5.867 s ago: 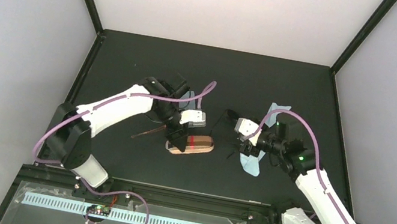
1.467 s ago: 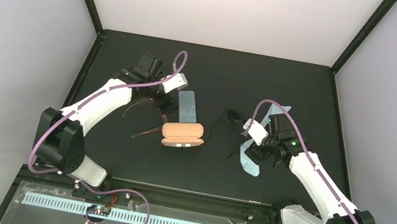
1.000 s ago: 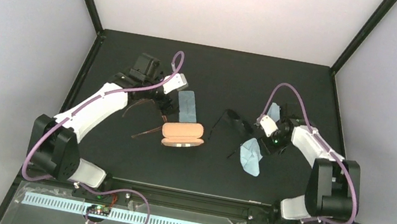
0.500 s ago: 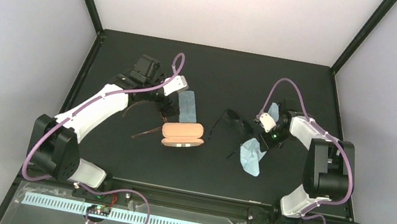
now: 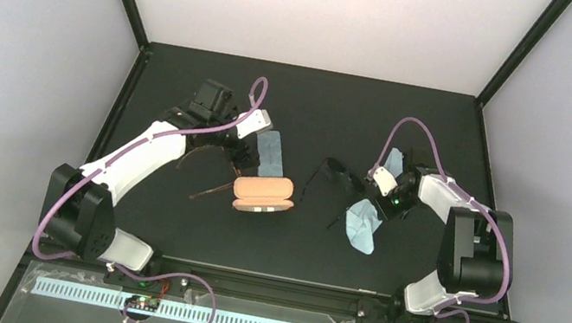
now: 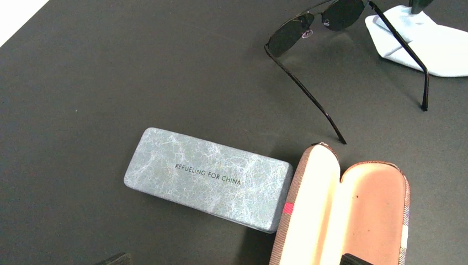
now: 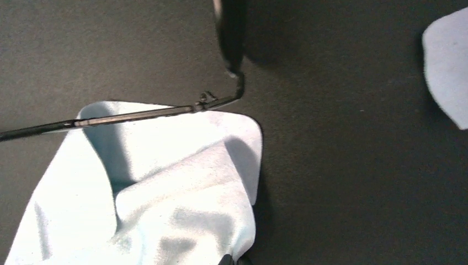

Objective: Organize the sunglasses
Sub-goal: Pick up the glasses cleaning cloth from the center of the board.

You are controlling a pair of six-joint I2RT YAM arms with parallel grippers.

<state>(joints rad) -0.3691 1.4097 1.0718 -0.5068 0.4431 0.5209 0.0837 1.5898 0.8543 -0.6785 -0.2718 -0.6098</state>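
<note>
The black sunglasses (image 5: 334, 172) stand unfolded on the mat at centre right; in the left wrist view the black sunglasses (image 6: 320, 22) lie at the top. One thin arm (image 7: 138, 115) of theirs crosses a crumpled light blue cloth (image 7: 154, 193). My right gripper (image 7: 236, 260) is shut on that cloth's near edge, just right of the cloth (image 5: 361, 224). The reddish-brown sunglasses (image 5: 210, 192) lie partly hidden under my left arm. My left gripper (image 6: 237, 260) hangs open above the blue-grey case (image 6: 207, 185) and the open tan case (image 6: 342, 215).
A second light blue cloth (image 5: 394, 159) lies behind my right gripper (image 5: 382, 202). The open tan case (image 5: 264, 194) sits mid-table with the blue-grey case (image 5: 270, 150) behind it, beside my left gripper (image 5: 242, 152). Black frame posts stand at the back corners.
My right gripper has closed from half open onto the edge of the cloth, with a small shift of the wrist. The left arm has stayed put.
</note>
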